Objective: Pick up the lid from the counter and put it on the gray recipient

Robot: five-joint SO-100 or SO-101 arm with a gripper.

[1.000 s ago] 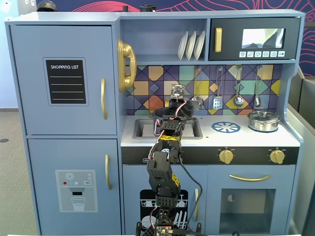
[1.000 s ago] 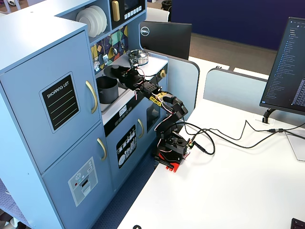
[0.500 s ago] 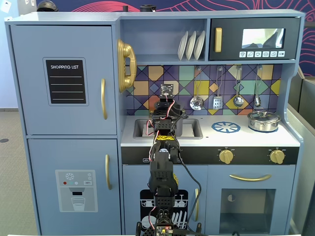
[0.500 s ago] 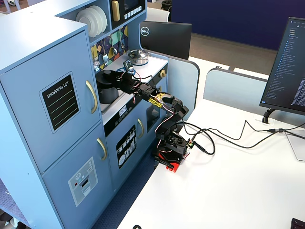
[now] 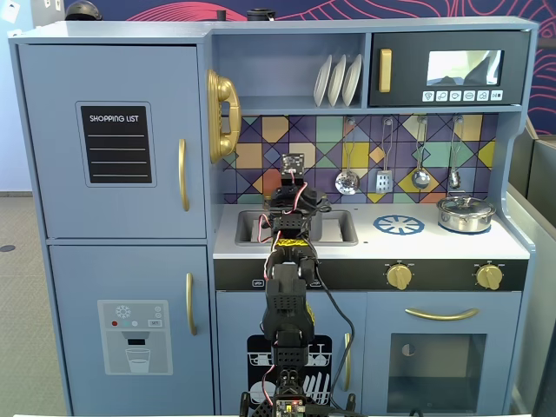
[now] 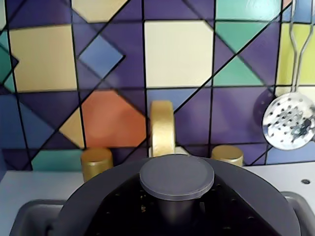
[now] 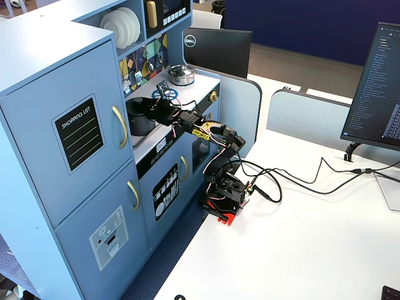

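Gripper: in the wrist view we see the black fingers at the bottom, on both sides of the lid's knob; in the side fixed view the gripper (image 7: 152,107) sits at the end of the arm, over the sink. We judge it closed on the lid, since the lid hangs level with nothing else holding it.

Lid: the lid (image 6: 177,196) fills the bottom of the wrist view, its round knob (image 6: 177,177) just below the camera and centred side to side. It lies flat, so it has no long axis to line up.

Gray pot: directly below the gripper in the side fixed view, the gray pot (image 7: 139,119) stands upright in the sink (image 5: 346,228). From the front the arm hides it almost wholly.

Deciding relation: we judge the lid to be over the pot's mouth, with the pot straight down from the gripper and not off to a side. Whether the lid already touches the rim we cannot tell from these views.

Next move: we think it calls for a short drop straight down, then a release.

Risk: if the lid sits a little off centre it may tip on the rim.

Beyond the gripper: the gold tap (image 6: 162,129) and tiled wall (image 6: 177,54) stand behind; the silver pot (image 5: 466,213) is well apart to the right in the front fixed view.
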